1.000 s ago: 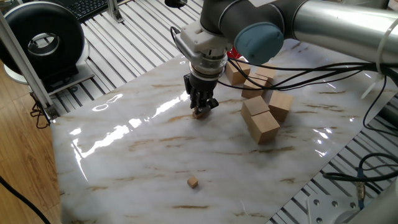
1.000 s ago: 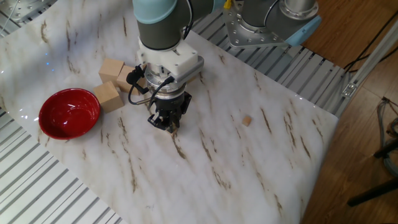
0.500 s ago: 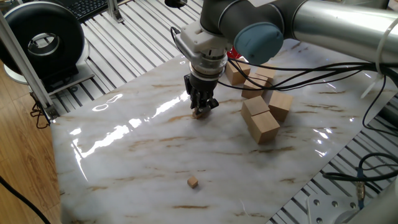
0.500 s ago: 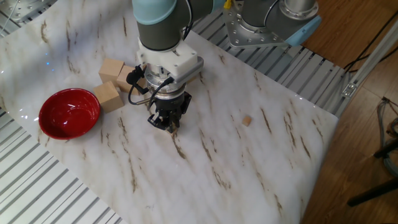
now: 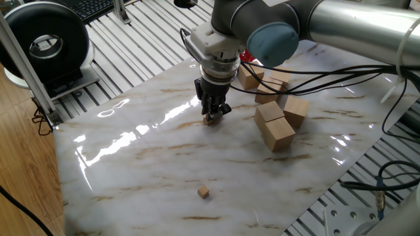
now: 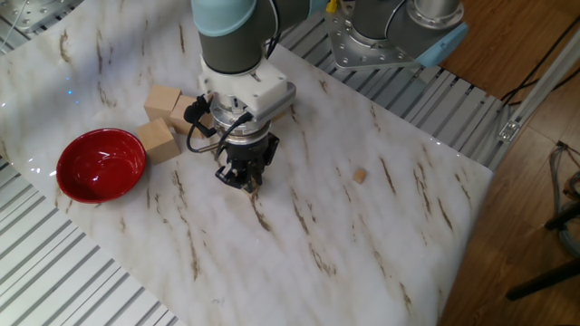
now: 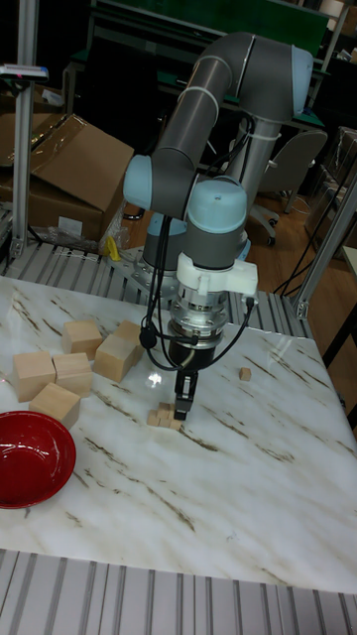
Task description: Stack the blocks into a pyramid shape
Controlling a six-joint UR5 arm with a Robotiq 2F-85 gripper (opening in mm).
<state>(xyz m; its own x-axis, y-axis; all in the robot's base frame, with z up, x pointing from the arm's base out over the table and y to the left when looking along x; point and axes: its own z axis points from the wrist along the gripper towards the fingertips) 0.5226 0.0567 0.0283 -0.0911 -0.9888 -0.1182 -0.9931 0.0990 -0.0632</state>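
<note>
My gripper (image 5: 211, 118) (image 6: 243, 181) (image 7: 183, 407) is down at the marble table top, near its middle. Its fingers stand close together around a tiny tan block (image 5: 210, 120) at their tips. Beside the fingertips is a small cluster of tiny blocks (image 7: 161, 417), partly hidden by the fingers in both fixed views. I cannot tell how the cluster is stacked. One more tiny block (image 5: 204, 192) (image 6: 360, 176) (image 7: 244, 373) lies alone, well away from the gripper.
Several large pale wooden blocks (image 5: 275, 124) (image 6: 161, 122) (image 7: 74, 362) lie in a group close to the arm. A red bowl (image 6: 101, 163) (image 7: 30, 458) rests near the table edge. Cables hang from the wrist. Ribbed metal surrounds the marble slab (image 5: 144, 164).
</note>
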